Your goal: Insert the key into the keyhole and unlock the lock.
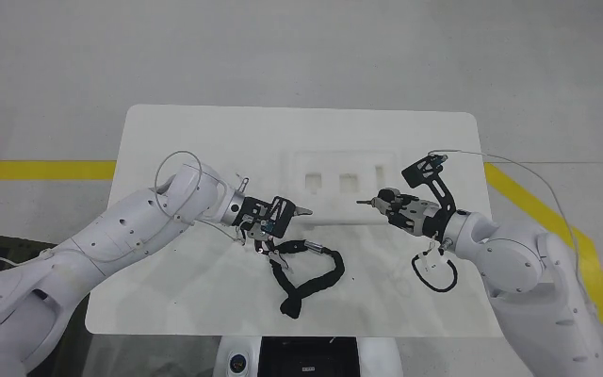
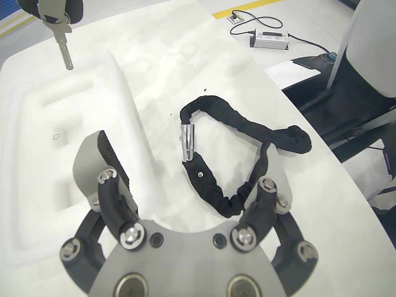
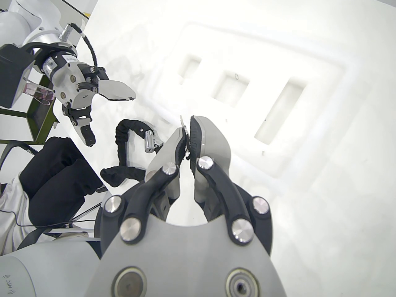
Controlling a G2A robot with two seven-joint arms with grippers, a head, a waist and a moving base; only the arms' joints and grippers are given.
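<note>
Pinching key (image 2: 63,47) in right gripper (image 3: 187,128), blade aimed toward lock cylinder (image 2: 187,142), well apart. Nearer, well above table, left of cylinder: left gripper (image 1: 287,233), splayed, empty. Lying flat, keyhole end seemingly toward key.

Chain sleeve (image 2: 297,139) matt black cloth, lock barrel (image 2: 187,142) mirror-polished metal, key (image 2: 63,47) duller bare metal, tray (image 2: 27,156) matt white foam, table top (image 2: 216,63) smooth white.

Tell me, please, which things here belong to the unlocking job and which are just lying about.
Job: key, held in the right gripper; lock, lying on the table; open left gripper.
Lying about: foam tray; charger beyond the table.
</note>
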